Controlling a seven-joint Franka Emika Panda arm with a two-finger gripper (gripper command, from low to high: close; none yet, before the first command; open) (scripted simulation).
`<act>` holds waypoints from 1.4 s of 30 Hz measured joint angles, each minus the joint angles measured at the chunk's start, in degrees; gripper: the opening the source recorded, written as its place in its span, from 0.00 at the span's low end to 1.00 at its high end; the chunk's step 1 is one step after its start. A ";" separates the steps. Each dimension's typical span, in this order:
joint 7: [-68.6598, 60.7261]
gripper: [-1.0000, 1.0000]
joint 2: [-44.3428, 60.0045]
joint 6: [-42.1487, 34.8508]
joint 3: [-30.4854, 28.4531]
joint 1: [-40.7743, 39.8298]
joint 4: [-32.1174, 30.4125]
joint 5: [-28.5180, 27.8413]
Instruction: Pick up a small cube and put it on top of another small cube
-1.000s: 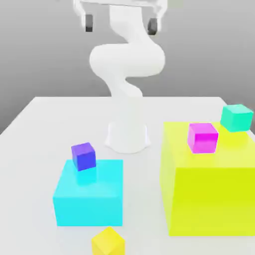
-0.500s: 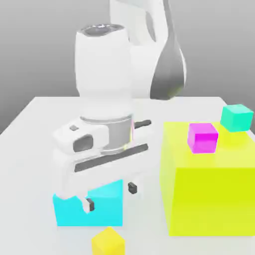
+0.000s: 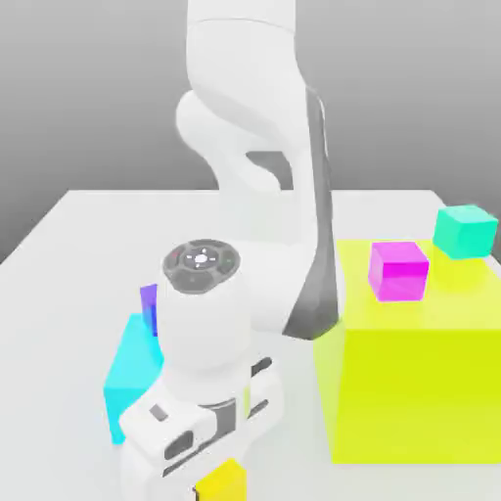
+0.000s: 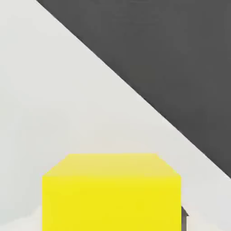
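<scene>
The small cube (image 3: 225,481), plain bright yellow, rests on the white table near its front edge, partly under my hand. My gripper (image 3: 217,468) has come straight down over it. In the hand view the small cube (image 4: 112,194) sits between the jaws, and a dark fingertip (image 4: 183,217) lies flush against its side, so the gripper is shut on it. The other small cube (image 3: 465,231), mint green, stands at the far back corner of the big yellow-green block (image 3: 416,391), at the exterior view's right.
A magenta cube (image 3: 398,270) sits on the yellow-green block, close to the mint one. A large cyan block (image 3: 132,377) with a purple cube (image 3: 149,305) on it stands just behind my hand. The table edge and dark floor (image 4: 171,58) lie near the yellow cube.
The arm swung down from high at the back to the table's front. The hand now sits over the yellow cube, and the jaws have closed in from wide open.
</scene>
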 joint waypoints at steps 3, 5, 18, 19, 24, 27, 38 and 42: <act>1.12 0.00 -5.02 -4.00 -1.50 1.18 -1.00 -1.53; 1.68 0.00 -8.60 -7.44 -2.10 1.36 -1.33 -2.18; -4.72 0.00 -29.42 -36.65 7.79 10.66 3.52 4.66; -4.68 0.00 -31.24 -37.83 8.76 12.06 3.05 4.20; -5.03 0.00 -40.43 -43.42 14.25 17.24 0.46 2.40; -5.75 0.00 -46.11 -46.76 17.51 20.66 -1.12 1.83; -7.66 1.00 -52.68 -39.21 24.93 26.98 -12.35 1.48; -7.66 1.00 -52.68 -39.21 24.93 26.98 -12.35 1.48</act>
